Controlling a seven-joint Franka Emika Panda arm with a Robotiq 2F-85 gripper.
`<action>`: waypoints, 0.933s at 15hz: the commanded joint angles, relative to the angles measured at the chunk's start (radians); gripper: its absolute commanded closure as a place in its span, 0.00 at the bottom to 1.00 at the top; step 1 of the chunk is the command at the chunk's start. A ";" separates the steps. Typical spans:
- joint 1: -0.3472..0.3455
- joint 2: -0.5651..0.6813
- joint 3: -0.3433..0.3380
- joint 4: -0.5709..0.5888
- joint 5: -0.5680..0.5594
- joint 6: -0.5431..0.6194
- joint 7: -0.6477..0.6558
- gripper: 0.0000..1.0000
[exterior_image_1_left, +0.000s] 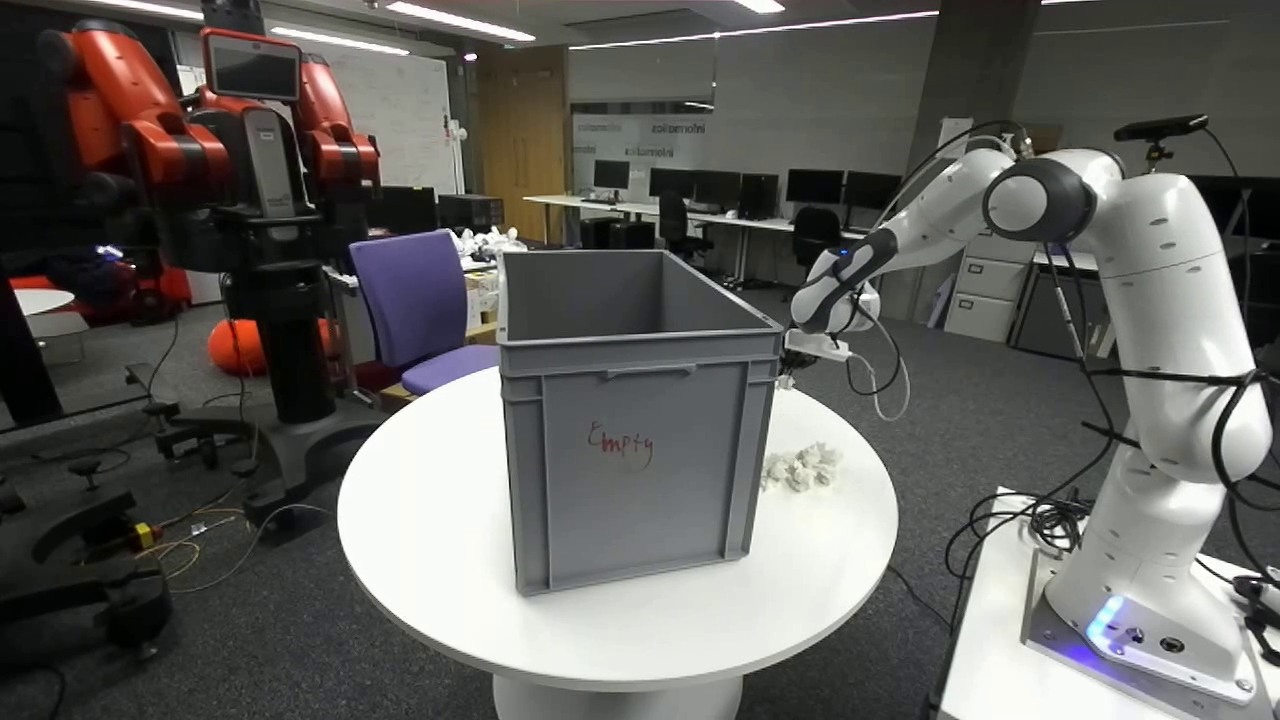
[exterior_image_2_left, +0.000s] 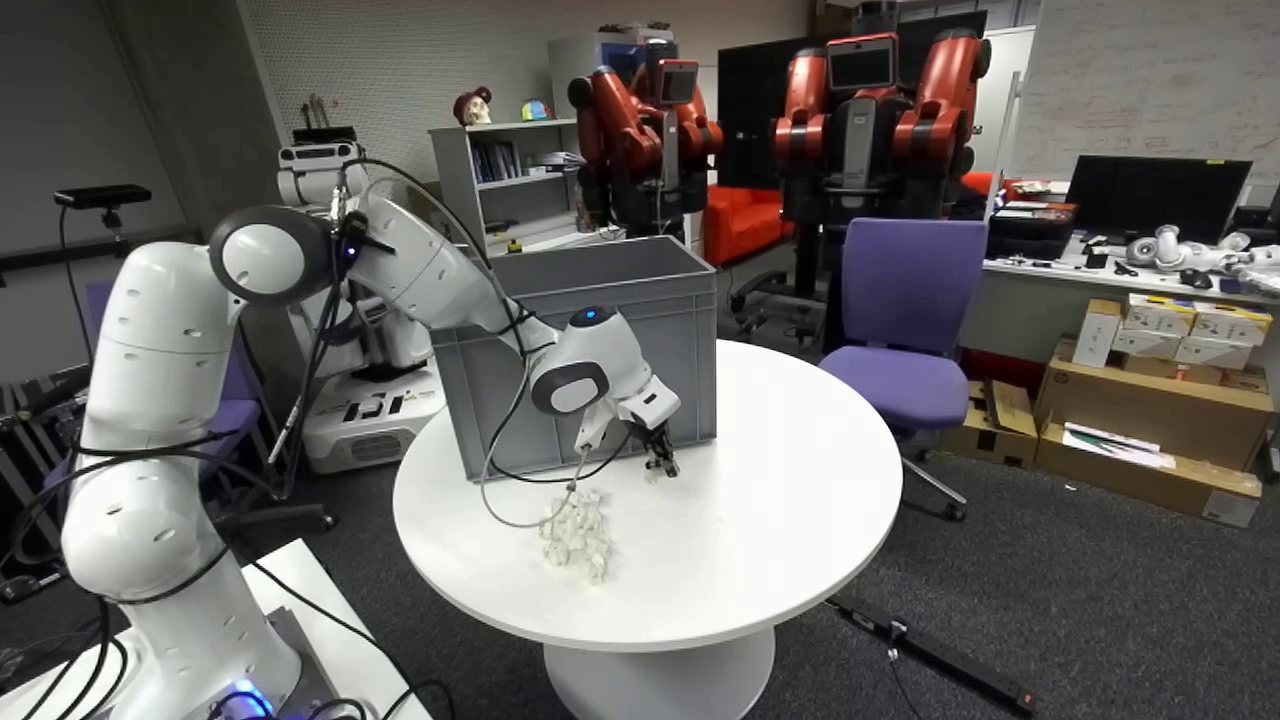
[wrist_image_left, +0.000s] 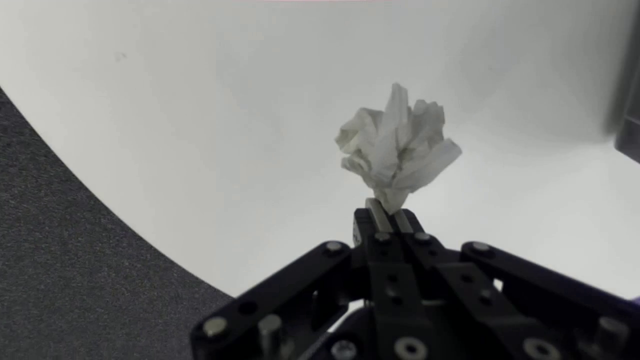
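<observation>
My gripper (wrist_image_left: 389, 216) is shut on a crumpled white paper piece (wrist_image_left: 397, 145), pinching its narrow end. In an exterior view the gripper (exterior_image_2_left: 662, 462) points down low over the round white table (exterior_image_2_left: 800, 520), beside the bin. A loose pile of crumpled white pieces (exterior_image_2_left: 578, 535) lies on the table near it. The pile (exterior_image_1_left: 803, 467) is partly hidden by the bin in an exterior view. The tall grey bin (exterior_image_1_left: 640, 480) (exterior_image_2_left: 690, 350) stands upright on the table, open at the top, with "Empty" in red on one side. Its floor is hidden. It also shows behind my arm.
The bin's dark wall (wrist_image_left: 631, 135) shows at the right edge of the wrist view. A purple chair (exterior_image_2_left: 905, 310) stands close to the table. Red two-armed robots (exterior_image_2_left: 860, 120) stand further back. Loose cables hang along my arm. My base (exterior_image_1_left: 1150, 640) stands on a separate white table.
</observation>
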 joint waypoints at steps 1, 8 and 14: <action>-0.016 -0.195 0.012 -0.079 0.021 -0.031 0.013 1.00; 0.057 -0.509 0.006 -0.170 -0.043 -0.005 0.163 1.00; 0.087 -0.685 0.133 -0.219 -0.250 0.033 0.437 1.00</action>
